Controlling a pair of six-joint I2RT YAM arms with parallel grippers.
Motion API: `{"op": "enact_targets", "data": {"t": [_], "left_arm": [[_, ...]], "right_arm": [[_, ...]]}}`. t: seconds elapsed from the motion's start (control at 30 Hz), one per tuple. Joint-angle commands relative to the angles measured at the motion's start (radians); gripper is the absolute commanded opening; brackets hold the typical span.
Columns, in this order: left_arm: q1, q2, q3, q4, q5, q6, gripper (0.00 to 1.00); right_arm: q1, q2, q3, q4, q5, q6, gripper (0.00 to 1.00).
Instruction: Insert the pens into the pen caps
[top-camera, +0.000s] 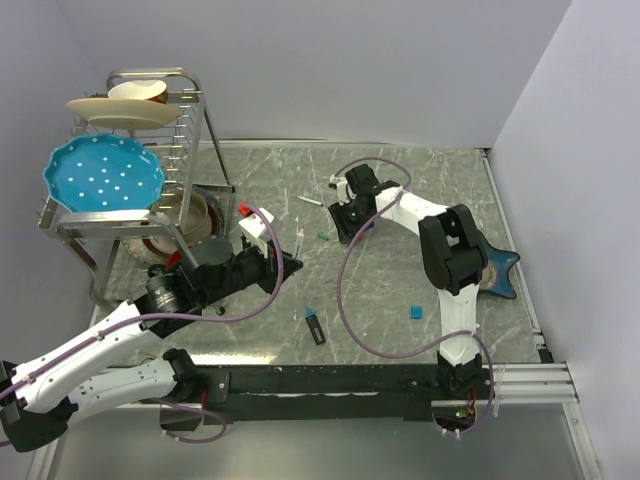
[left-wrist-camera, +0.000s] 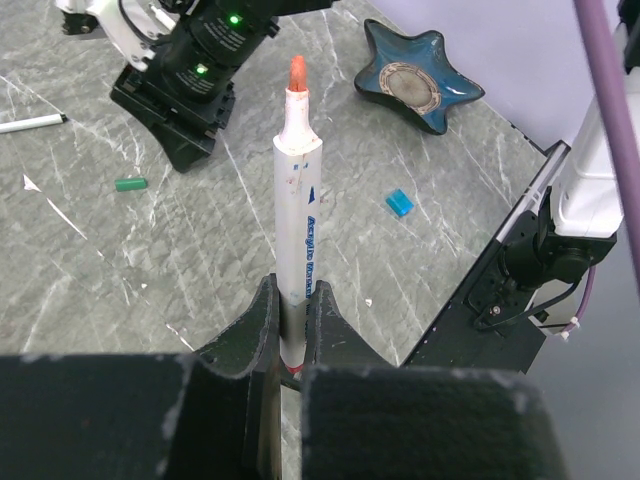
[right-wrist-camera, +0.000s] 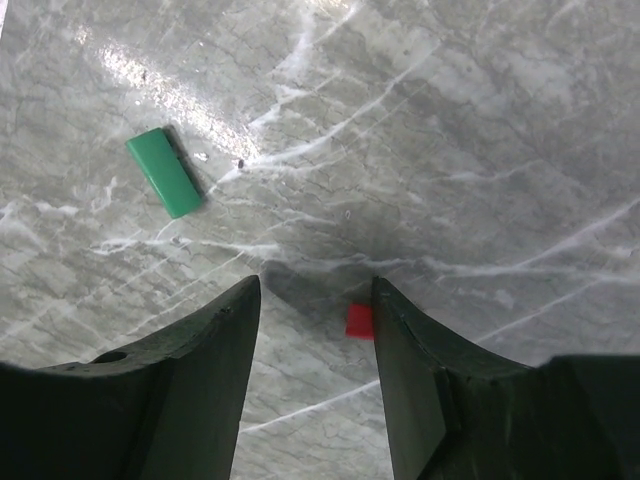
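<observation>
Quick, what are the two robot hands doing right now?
Left gripper: closed, holding the red-tipped marker pen.
Right gripper: open, with the red cap on the table between its fingers, not gripped.

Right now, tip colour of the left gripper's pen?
Orange-red; the pen shows best in the left wrist view.

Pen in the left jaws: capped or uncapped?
Uncapped. The white pen shows its bare red tip in the left wrist view; the red cap lies on the table between the open jaws of the right gripper.

Grey marbled tabletop (top-camera: 450, 170), plain pale walls (top-camera: 350, 70)
</observation>
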Motion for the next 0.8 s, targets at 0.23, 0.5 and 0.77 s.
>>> {"op": "enact_targets", "data": {"t": [0.23, 0.5, 0.77], "left_arm": [[-0.005, -0.007, 0.005, 0.025, 0.022, 0.012, 0.01], [-0.004, -0.009, 0.005, 0.025, 0.019, 0.012, 0.01], [-0.005, -0.007, 0.007, 0.024, 0.02, 0.013, 0.01]], "right_arm": [[0.006, -0.173, -0.101, -0.054, 0.076, 0.146, 0.54], [0.007, -0.225, -0.09, -0.056, 0.22, 0.29, 0.52], [0.006, -0.14, -0.018, -0.111, 0.328, 0.283, 0.51]]}}
